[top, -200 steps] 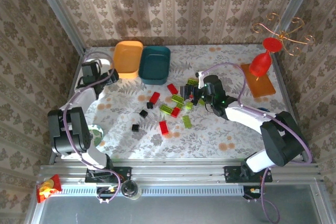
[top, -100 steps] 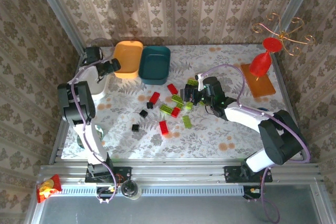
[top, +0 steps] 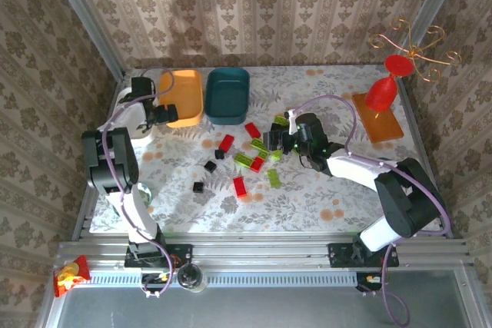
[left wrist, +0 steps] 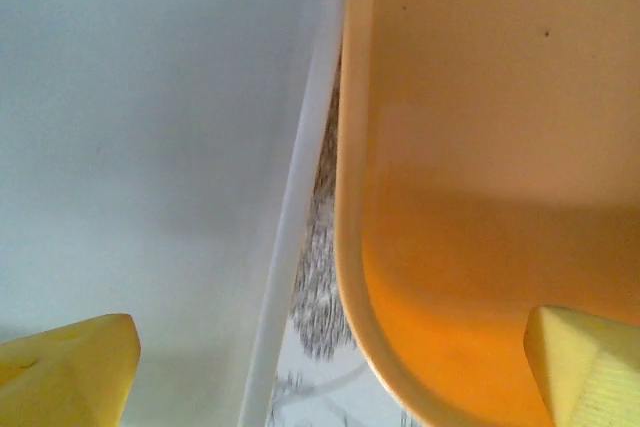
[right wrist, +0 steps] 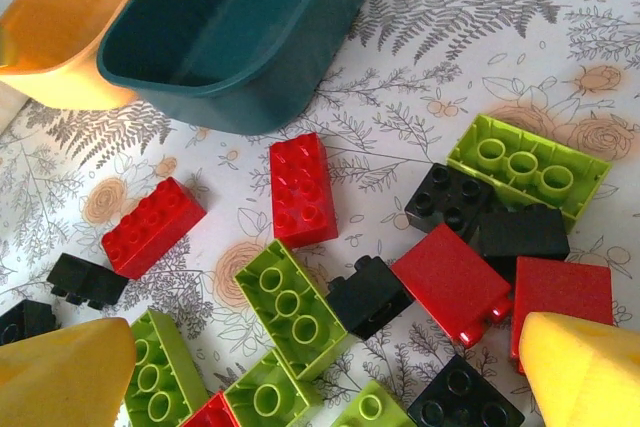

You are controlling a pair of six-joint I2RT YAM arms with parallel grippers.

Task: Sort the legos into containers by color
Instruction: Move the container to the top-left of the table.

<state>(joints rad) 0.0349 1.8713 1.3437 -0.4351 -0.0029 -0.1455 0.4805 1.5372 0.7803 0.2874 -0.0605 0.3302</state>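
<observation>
Below both grippers: you have the table [top: 323,197], covered in a fern-and-flower print, and it carries every tray and brick.
Teal tray [right wrist: 230,37]: it lies ahead of your right jaws, beyond the bricks, with one long wall turned toward them.
Orange tray [left wrist: 480,147]: it sits under one finger of your left gripper and just beside the teal tray.
White tray [left wrist: 150,147]: it sits under the other finger of your left gripper. Its rim runs along the orange rim, with a thin strip of table between them.
Left gripper [left wrist: 330,377]: your jaws are released and spread wide, straddling the two rims. One yellow finger [left wrist: 70,367] is over white and its mate is over orange.
Right gripper [right wrist: 320,377]: your jaws are released and spread wide, low over the pile, with a yellow fingertip [right wrist: 585,372] at each side of it.
Legos [top: 244,161]: red, lime and black, they all lie loose on the table. Most crowd between and just ahead of your right jaws. A few lie farther out, well apart from your left jaws.
Lime brick [right wrist: 290,307]: this oblong lies hollow side up, midway between your right jaws.
Red brick [right wrist: 300,189]: this oblong lies straight ahead of your right jaws, between the pile and the teal tray.
Black brick [right wrist: 368,295]: this small piece lies between your right jaws, right against the lime brick.
</observation>
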